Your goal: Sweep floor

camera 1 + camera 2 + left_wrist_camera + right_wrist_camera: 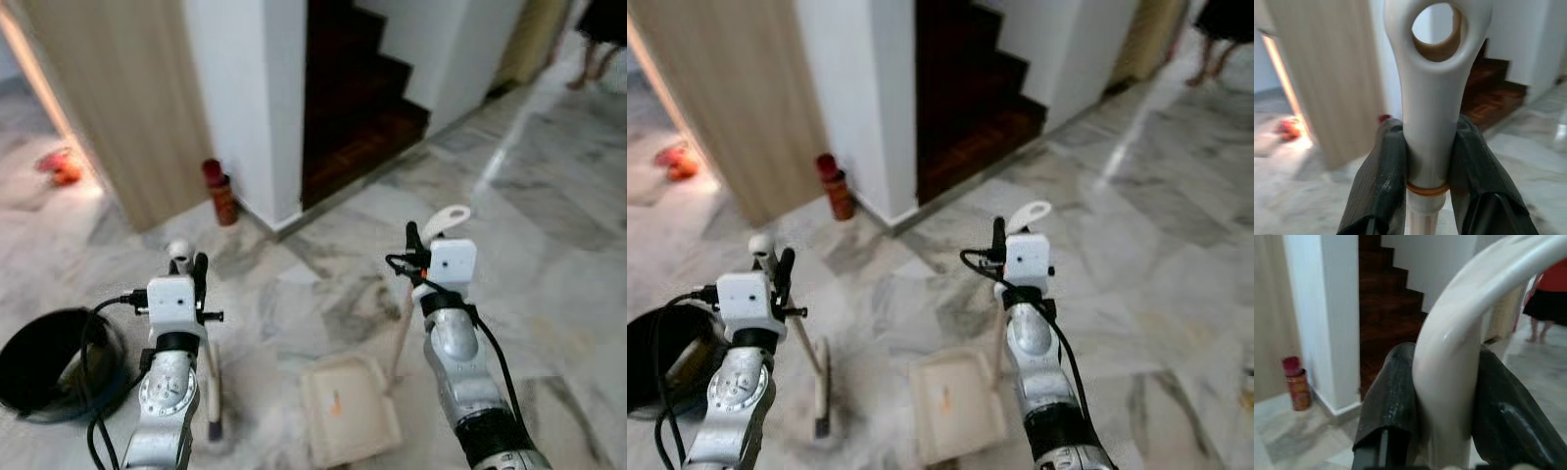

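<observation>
A pale grey-veined marble floor (549, 245) spreads across the room, glossy enough to carry a bright streak of reflected light toward the far right, where a person's bare legs (591, 61) stand below a dark skirt. A white wall pillar (250, 98) stands beside a dark wooden staircase (358, 98) climbing into shadow, with a light wood-grain door panel (118, 98) to its left and a red canister (220, 193) on the floor between them. Warm light spills from the doorway at far left over a blurred orange-red object (61, 166), and a black round bin (49, 362) sits on the floor at lower left.
</observation>
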Robot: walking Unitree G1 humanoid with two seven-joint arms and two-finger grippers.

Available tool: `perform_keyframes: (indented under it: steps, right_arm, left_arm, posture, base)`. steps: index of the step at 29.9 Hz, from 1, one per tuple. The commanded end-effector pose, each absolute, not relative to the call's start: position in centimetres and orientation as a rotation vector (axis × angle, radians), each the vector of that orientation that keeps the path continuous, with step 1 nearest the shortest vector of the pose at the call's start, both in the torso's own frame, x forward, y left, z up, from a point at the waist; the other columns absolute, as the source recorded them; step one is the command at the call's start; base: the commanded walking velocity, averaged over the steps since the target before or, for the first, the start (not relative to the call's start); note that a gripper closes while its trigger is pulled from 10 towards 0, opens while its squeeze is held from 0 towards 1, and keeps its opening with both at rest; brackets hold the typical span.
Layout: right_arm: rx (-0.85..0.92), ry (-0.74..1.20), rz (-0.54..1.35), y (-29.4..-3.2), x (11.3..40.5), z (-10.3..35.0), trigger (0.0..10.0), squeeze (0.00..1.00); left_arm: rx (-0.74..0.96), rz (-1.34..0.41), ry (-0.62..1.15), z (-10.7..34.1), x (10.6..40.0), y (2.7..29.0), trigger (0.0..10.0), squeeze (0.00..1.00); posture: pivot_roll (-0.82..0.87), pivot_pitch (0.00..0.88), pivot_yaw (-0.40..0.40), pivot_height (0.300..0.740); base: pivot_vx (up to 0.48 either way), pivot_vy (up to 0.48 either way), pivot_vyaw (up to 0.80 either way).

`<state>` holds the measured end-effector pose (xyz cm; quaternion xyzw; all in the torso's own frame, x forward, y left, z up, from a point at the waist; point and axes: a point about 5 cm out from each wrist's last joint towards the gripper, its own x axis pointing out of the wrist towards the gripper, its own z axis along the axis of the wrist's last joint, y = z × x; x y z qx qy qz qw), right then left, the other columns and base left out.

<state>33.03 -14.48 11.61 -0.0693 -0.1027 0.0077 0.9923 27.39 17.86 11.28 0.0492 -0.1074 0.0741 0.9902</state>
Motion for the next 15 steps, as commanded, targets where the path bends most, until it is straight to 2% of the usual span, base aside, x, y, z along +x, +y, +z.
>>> perform_keyframes:
  steps: [1, 15]
  right_arm:
    - [-0.116, -0.254, 0.018, -14.03, 33.25, 12.75, 10.0, 0.0]
    - [-0.118, -0.257, 0.011, -14.2, 33.14, 12.83, 10.0, 0.0]
  left_arm:
    - [0.117, 0.137, -0.255, 12.02, 27.45, 17.75, 10.0, 0.0]
    - [0.11, 0.123, -0.26, 12.1, 27.68, 17.32, 10.0, 0.0]
  posture:
    - [0.11, 0.062, 0.007, 0.74]
    - [0.1, 0.064, 0.008, 0.74]
  base:
    - [0.0, 0.0, -0.8]
    - [0.0, 0.0, -0.8]
